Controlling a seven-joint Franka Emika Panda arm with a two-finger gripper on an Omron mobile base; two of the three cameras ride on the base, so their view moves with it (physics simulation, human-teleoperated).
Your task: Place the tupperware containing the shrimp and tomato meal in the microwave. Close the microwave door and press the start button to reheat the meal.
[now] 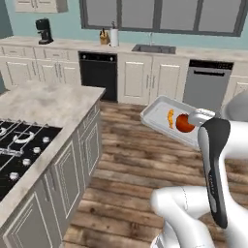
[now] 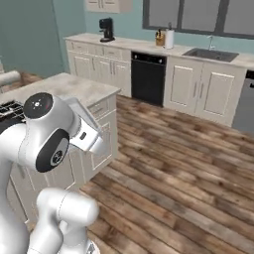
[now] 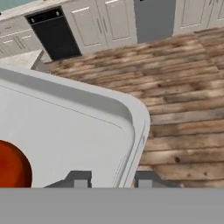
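Pale tupperware (image 3: 65, 131) rim clamped between the gripper (image 3: 108, 179) fingertips.

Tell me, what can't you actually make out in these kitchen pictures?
- Round red tomato: hand view, cut off by the left edge.
- Shallow pale grey-white tray: left base view, its near end hidden behind the white arm.
- Two-finger gripper: hand view, just the dark tips show, straddling the tray's rim.

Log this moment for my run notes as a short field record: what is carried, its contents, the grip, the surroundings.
carried: tupperware, held in the air above the wood floor
contents: tomato and shrimp, side by side
grip: gripper shut on the tray's rim, one finger either side
nearby: island counter with stove to the left
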